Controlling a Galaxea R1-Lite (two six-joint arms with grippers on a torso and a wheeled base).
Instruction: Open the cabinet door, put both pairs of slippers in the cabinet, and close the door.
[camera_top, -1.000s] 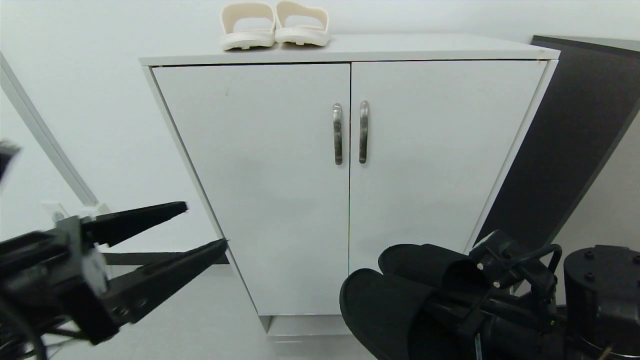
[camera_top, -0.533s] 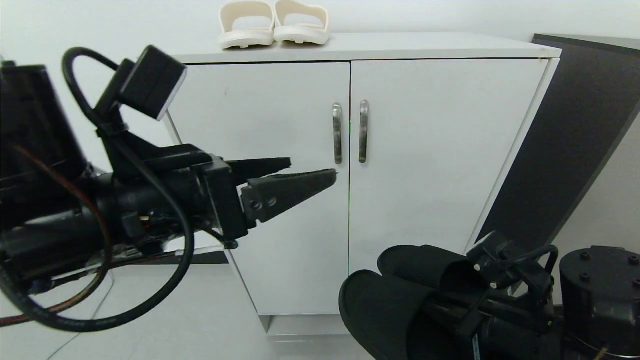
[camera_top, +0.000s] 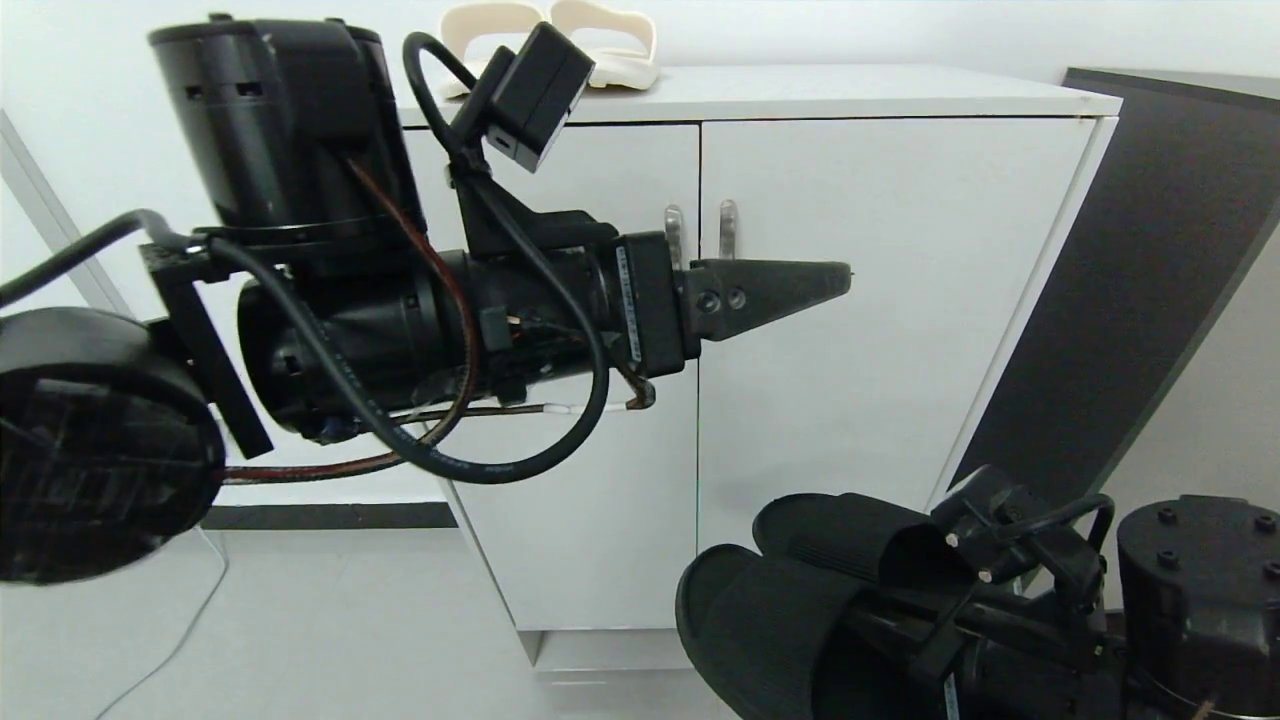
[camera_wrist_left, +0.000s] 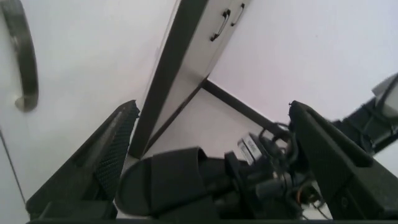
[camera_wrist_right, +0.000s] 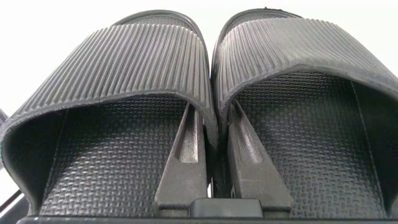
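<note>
- Hidden: the left arm's black wrist housing covers most of the left door of the white two-door cabinet (camera_top: 880, 300). Both doors lie shut.
- We see only the top ends of the two metal bar handles (camera_top: 728, 222) at the centre seam. The rest sits behind the left pincer (camera_top: 820, 280).
- The pair of cream slide slippers (camera_top: 622, 45) on the cabinet top is cut by the upper edge of the head view and partly covered by the wrist camera.
- Left pincer: held level and seen side-on, tips over the right door. In the left wrist view its fingers (camera_wrist_left: 93, 168) stand wide apart and hold nothing. We cannot tell whether it touches a handle.
- Right pincer (camera_wrist_right: 213, 109): low, before the right door's lower part. It is narrow, with one finger inside each of the black ribbed rubber slippers (camera_wrist_right: 124, 81), pinching their adjoining strap walls together.
- The black slippers lie side by side. In the head view the nearer one is cut by the bottom edge.
</note>
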